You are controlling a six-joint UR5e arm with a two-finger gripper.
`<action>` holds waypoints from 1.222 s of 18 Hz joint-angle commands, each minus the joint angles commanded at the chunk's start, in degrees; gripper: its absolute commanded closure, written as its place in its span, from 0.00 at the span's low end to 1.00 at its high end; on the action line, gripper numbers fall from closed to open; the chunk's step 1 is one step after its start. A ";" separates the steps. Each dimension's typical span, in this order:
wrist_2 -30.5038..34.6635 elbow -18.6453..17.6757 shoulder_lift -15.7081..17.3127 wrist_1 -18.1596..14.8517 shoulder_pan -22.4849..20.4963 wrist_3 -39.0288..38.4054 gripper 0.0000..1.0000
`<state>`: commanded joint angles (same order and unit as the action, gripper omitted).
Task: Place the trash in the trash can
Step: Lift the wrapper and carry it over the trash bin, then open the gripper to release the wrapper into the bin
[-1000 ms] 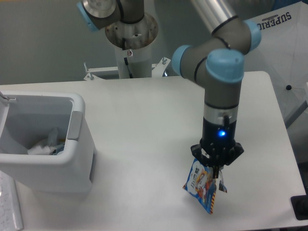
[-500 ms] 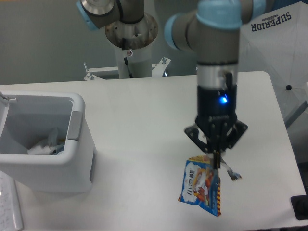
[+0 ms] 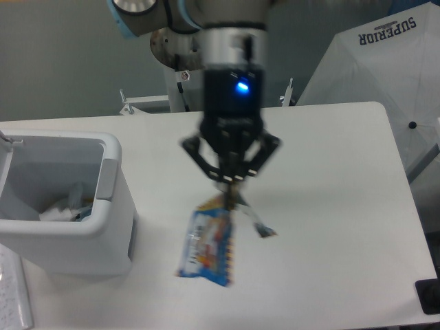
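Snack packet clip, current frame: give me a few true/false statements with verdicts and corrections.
1. The gripper holds the blue snack packet by its top edge. True.
2. The packet lies flat on the table. False: it hangs from the gripper, above the table.
3. The trash can stands to the packet's left in the image. True.
4. The trash can is empty. False: something pale already lies inside; it is too blurred to identify.
5. The packet is over the can's opening. False: it hangs to the right of the can.

white tabletop (image 3: 344, 158) – rounded corners | far right: white fabric (image 3: 385, 62) printed "SUPERIOR" | near right corner: small black object (image 3: 427, 295) – cut off by the frame | grey wall (image 3: 62, 55) behind
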<state>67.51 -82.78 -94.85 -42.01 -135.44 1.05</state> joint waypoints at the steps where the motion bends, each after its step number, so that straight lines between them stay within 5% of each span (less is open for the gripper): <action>1: -1.32 -0.62 1.23 0.00 0.09 1.40 1.00; 5: -8.61 -5.53 7.03 -0.09 0.88 9.83 1.00; 10: -9.50 -10.46 11.09 -0.26 4.57 15.64 1.00; 19: -9.41 -11.78 7.32 -0.35 11.95 18.38 0.99; 22: -9.41 -11.79 5.91 -0.26 12.74 18.55 0.92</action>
<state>58.10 -94.57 -88.94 -42.28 -122.70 19.60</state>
